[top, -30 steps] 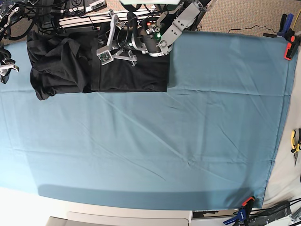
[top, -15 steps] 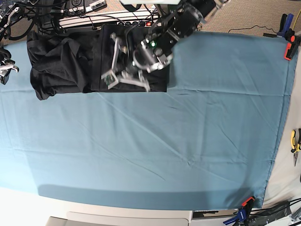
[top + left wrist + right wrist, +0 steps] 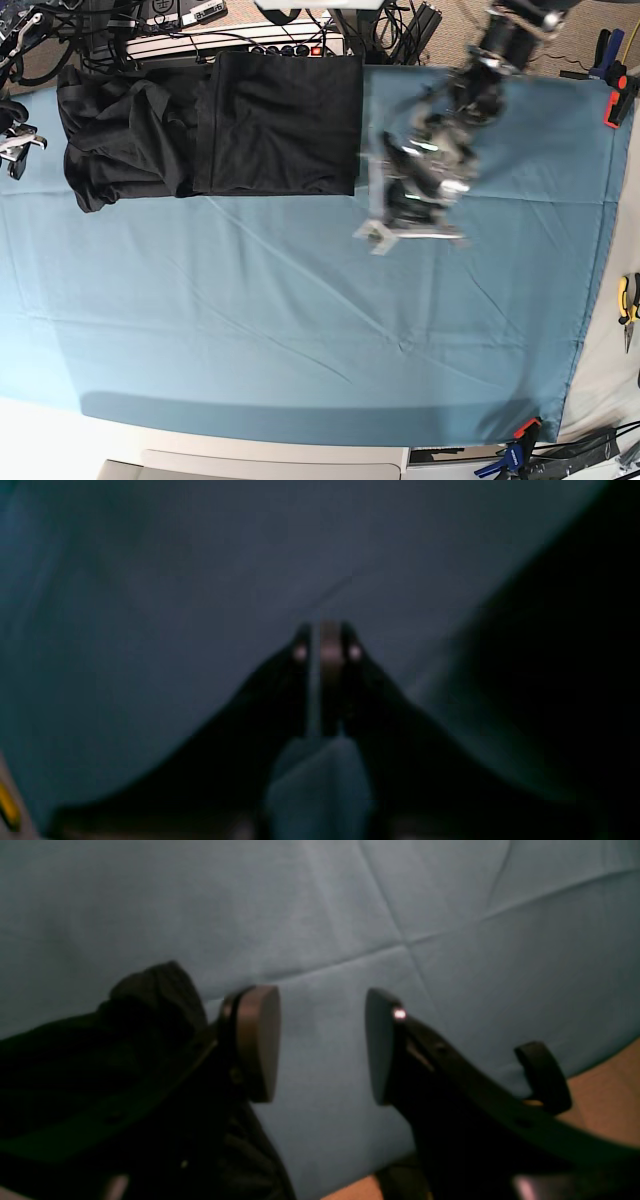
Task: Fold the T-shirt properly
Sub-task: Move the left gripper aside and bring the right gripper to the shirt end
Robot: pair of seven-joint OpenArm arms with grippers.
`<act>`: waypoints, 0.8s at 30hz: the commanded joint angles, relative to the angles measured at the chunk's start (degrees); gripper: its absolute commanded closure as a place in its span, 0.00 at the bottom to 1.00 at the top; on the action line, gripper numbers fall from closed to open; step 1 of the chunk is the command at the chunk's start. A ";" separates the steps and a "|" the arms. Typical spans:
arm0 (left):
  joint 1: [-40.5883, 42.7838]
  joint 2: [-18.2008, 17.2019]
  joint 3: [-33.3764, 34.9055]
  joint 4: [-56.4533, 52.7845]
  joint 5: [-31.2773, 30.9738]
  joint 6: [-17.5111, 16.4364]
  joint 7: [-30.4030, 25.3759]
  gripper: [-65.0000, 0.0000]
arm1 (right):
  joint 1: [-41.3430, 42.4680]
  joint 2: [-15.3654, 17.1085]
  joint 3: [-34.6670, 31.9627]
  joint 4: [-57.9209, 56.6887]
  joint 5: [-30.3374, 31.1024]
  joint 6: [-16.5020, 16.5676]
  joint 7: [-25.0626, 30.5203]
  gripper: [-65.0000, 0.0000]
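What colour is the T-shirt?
Plain black; the T-shirt shows best in the base view.

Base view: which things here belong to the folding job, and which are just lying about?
Job:
- T-shirt, black, partly folded at the cloth's far edge
- left gripper, off the shirt
- right gripper, open beside it

Lying about:
- teal table cloth
- clamps
- pliers
- cables

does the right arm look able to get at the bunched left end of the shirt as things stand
Probably yes. The right gripper is open over the teal cloth, with the T-shirt bunched right beside it and nothing between them. The left gripper is off over bare cloth.
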 commanded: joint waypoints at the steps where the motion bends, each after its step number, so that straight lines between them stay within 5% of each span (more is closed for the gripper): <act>1: -0.31 -1.18 -2.08 1.07 -1.60 -0.33 -0.76 0.81 | 0.17 1.81 0.48 0.72 -0.76 -0.17 2.25 0.52; 7: 1.38 -7.52 -12.11 1.16 -7.32 -1.86 1.07 0.75 | 0.81 4.50 0.48 -6.99 -1.33 -2.05 3.41 0.45; 11: 1.64 -10.36 -17.03 1.16 -7.74 -1.88 1.05 0.75 | 3.89 7.10 0.66 -18.69 10.82 -2.54 -3.08 0.45; 15: 1.64 -12.74 -20.94 1.18 -8.02 -1.86 1.09 0.68 | 6.91 7.45 0.57 -24.55 23.58 1.31 -12.50 0.38; 24: 1.64 -16.17 -31.30 1.18 -9.90 -1.79 1.01 0.66 | 3.15 7.45 -2.23 -25.20 32.94 3.74 -17.42 0.38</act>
